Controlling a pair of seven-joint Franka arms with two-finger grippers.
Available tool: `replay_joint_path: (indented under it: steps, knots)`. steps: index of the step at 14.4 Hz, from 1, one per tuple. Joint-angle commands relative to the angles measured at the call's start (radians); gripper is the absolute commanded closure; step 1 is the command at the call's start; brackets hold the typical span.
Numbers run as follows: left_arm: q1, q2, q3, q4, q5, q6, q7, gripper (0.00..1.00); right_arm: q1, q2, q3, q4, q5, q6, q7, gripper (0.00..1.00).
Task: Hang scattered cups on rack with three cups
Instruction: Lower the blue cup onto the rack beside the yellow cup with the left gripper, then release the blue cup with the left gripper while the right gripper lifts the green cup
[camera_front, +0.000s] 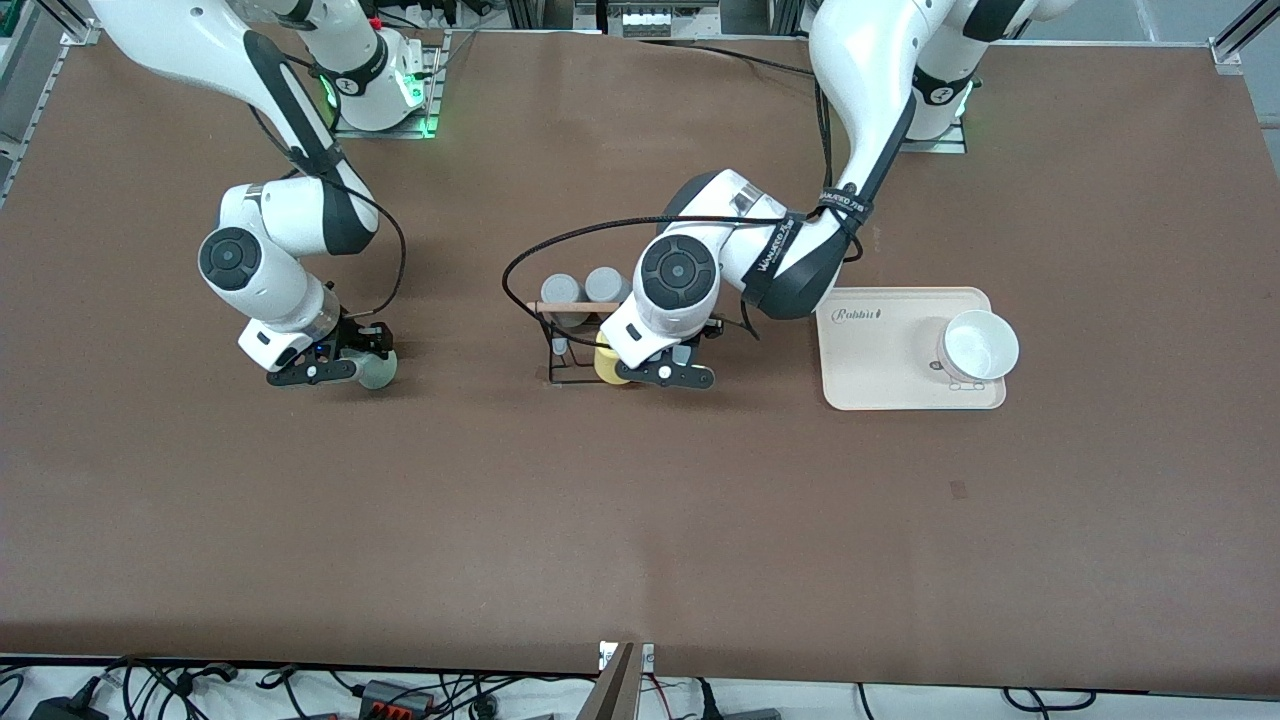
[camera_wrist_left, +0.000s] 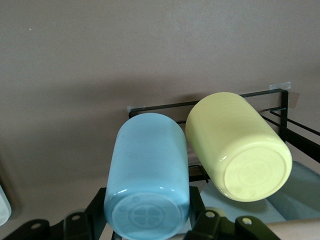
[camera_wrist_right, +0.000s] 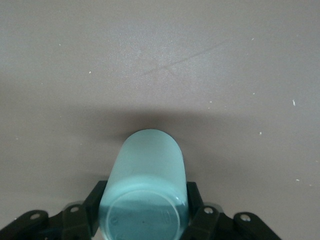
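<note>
My left gripper (camera_front: 682, 362) is over the end of the black wire rack (camera_front: 556, 345) that lies toward the left arm. It is opening around the light blue cup (camera_wrist_left: 147, 175), which lies on its side with its base toward the wrist camera. A yellow cup (camera_wrist_left: 239, 145) hangs right beside the blue one, also seen in the front view (camera_front: 606, 366). Two grey cups (camera_front: 583, 290) sit by the wooden rod (camera_front: 565, 306). My right gripper (camera_front: 370, 362), toward the right arm's end, is shut on the mint-green cup (camera_wrist_right: 145, 175), low over the bare table.
A cream tray (camera_front: 880, 360) with a white bowl (camera_front: 981, 345) lies toward the left arm's end of the table. The rack's black base wire (camera_wrist_left: 165, 107) runs just under the blue and yellow cups. A black cable (camera_front: 560, 240) loops above the rack.
</note>
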Motion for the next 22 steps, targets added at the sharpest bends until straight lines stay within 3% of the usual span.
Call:
replay_joint_path:
  steps: [1, 6, 11, 13, 16, 19, 22]
  knots:
    - [0.005, -0.013, 0.013, 0.028, -0.014, -0.033, 0.002, 0.0, 0.007, -0.014, -0.003, -0.006, 0.011, -0.009, -0.002, 0.77]
    - [0.067, -0.117, 0.017, 0.031, -0.011, -0.131, -0.001, 0.0, 0.0, -0.085, -0.01, 0.016, 0.011, -0.071, -0.003, 0.79]
    - [0.245, -0.218, 0.019, 0.01, 0.001, -0.151, 0.003, 0.0, 0.006, -0.175, -0.01, 0.186, 0.011, -0.365, 0.068, 0.79]
    - [0.305, -0.249, 0.019, 0.001, 0.068, -0.173, 0.008, 0.0, 0.019, -0.178, 0.0, 0.294, 0.011, -0.503, 0.159, 0.79]
    - [0.395, -0.286, 0.019, 0.001, 0.142, -0.212, 0.112, 0.0, 0.108, -0.167, 0.011, 0.456, 0.011, -0.651, 0.34, 0.79]
    - [0.495, -0.322, 0.019, -0.004, 0.141, -0.234, 0.265, 0.0, 0.215, -0.144, 0.011, 0.545, 0.013, -0.676, 0.531, 0.79]
    - [0.592, -0.425, 0.019, -0.105, 0.139, -0.207, 0.383, 0.0, 0.326, -0.072, 0.011, 0.623, 0.013, -0.667, 0.714, 0.79]
